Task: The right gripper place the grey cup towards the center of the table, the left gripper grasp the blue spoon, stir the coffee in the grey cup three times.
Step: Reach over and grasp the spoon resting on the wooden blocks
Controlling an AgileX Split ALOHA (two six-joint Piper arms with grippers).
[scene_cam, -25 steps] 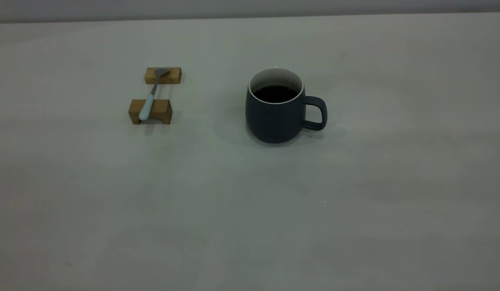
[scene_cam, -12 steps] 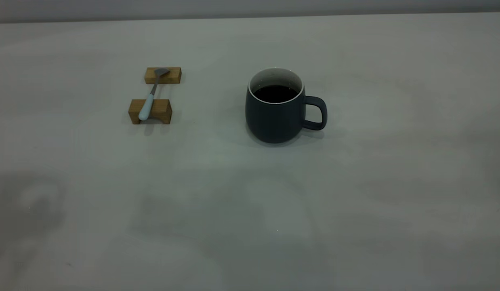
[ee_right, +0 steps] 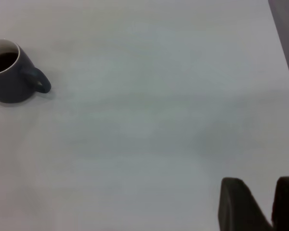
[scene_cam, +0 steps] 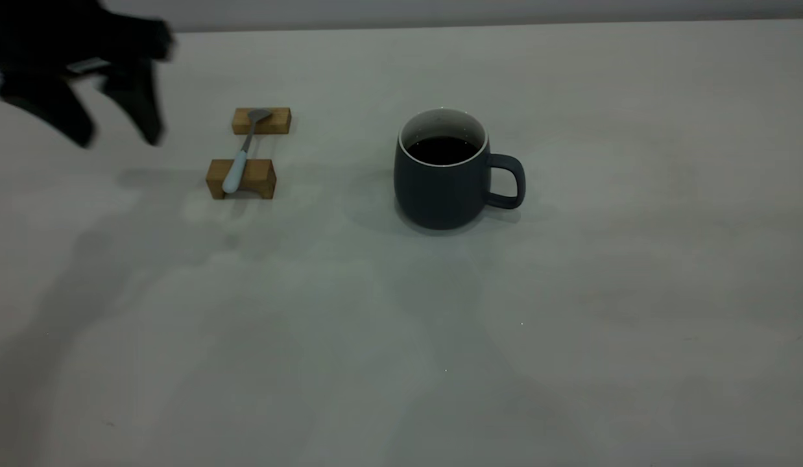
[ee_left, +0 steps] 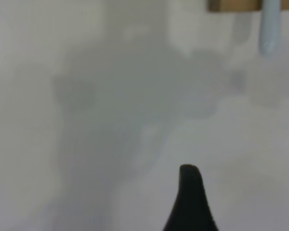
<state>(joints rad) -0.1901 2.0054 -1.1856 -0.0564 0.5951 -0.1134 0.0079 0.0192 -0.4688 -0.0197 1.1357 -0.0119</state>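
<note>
Left gripper (scene_cam: 119,139) blurred, spread, empty, at far left.
Right gripper (ee_right: 262,204) cut off, fingers parted; blue spoon (scene_cam: 236,170) untouched; no writing legible.

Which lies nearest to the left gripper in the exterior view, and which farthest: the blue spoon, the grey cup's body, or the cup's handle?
Left gripper is open at the table's far left.
1. Blue spoon, on the wooden blocks, just right of it.
2. Grey cup body, near the centre.
3. Cup handle, on the cup's right side.

Table (scene_cam: 570,363): grey cup (scene_cam: 443,188), wooden blocks (scene_cam: 241,178).
</note>
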